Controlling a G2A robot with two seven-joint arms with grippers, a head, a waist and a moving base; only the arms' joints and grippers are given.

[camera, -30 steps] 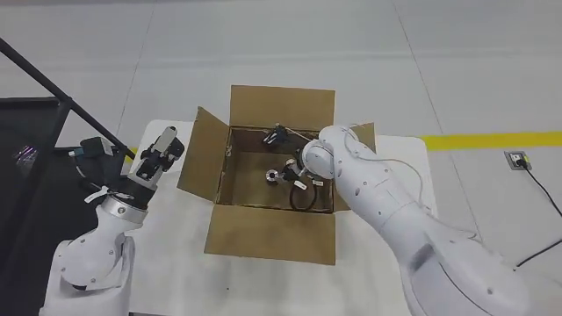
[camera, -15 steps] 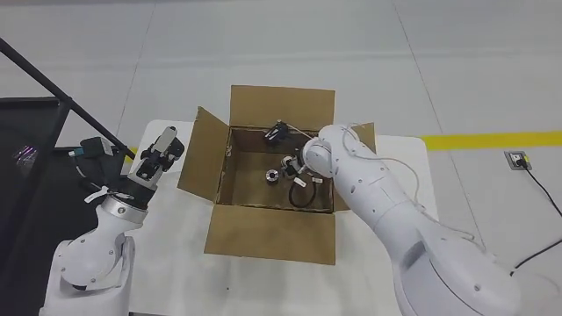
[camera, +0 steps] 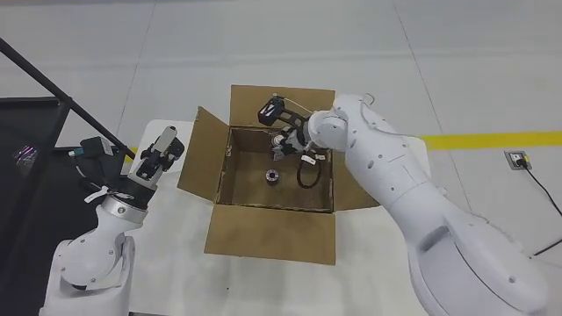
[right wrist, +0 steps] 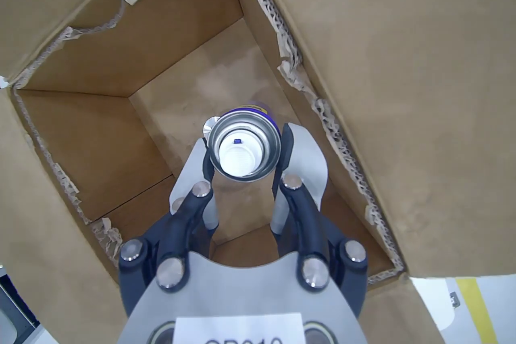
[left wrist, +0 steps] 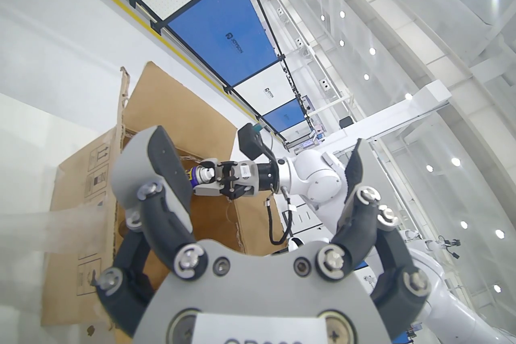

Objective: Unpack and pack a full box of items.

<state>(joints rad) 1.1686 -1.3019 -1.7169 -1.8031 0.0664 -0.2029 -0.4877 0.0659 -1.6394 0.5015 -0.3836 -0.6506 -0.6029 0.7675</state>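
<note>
A small spray can (right wrist: pixel 245 150) is held upright in the right gripper (right wrist: pixel 246 156), whose jaws are closed against opposite sides of the can just below its top rim; the can is seen end-on, with a bright metal dome and a white plastic nozzle in the middle, and a purple label is glimpsed on its side; it is carried over the floor of the open cardboard box (camera: pixel 270 233), up near the rim, in the half of the box farther from the robot; a small round item (camera: pixel 271 175) is seen lying on the box floor, apart from the can; the left gripper (left wrist: pixel 258 160) is held wide open with nothing in it, beside the box's left flap and above the table (camera: pixel 171 228); the can is judged stiff, light to moderate in weight, and smooth-walled, so some slip between the pads (right wrist: pixel 287 144) is to be expected if it is swung or tilted quickly; the cylindrical wall is taken to be the best place for a hold, squarely across its width and below the shoulder; the nozzle is best left untouched, since it could be pressed or snapped; the thin metal wall could be dented by too hard a squeeze.
</note>
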